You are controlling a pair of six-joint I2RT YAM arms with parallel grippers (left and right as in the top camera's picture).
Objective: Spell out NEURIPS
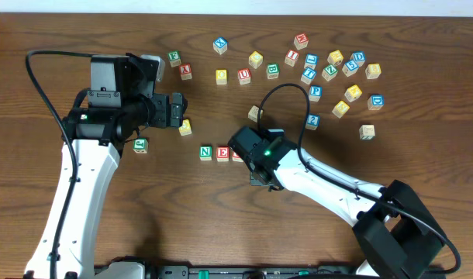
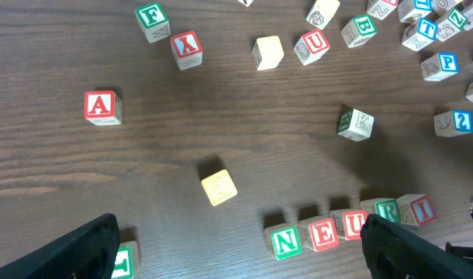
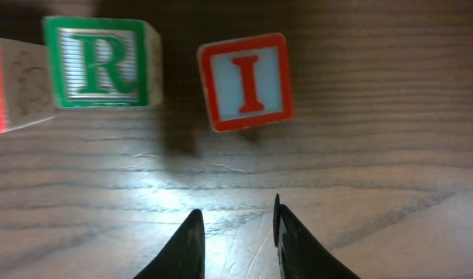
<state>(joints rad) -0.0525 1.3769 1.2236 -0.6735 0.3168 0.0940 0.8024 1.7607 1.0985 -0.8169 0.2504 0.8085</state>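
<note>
- The wooden table (image 1: 174, 225) is filling the overhead view.
- The left gripper (image 2: 236, 232) is hovering empty, its jaws spread wide.
- The right gripper (image 3: 236, 221) is hanging just below the red I cube (image 3: 246, 81), its jaws slightly parted and gripping nothing.
- The green N (image 2: 285, 242), red E (image 2: 323, 234), red U (image 2: 351, 225), green R (image 2: 386, 211) and the I are sitting in a row, lower right in the left wrist view.
- The blue P (image 2: 440, 65) is lying at the upper right there.

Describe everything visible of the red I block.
The red I block is a small wooden cube, its top face pale with a red border and red letter. It lies flat on the table, last in the row, just apart from the green R block and turned slightly askew. The right gripper hangs near it, not touching.
</note>
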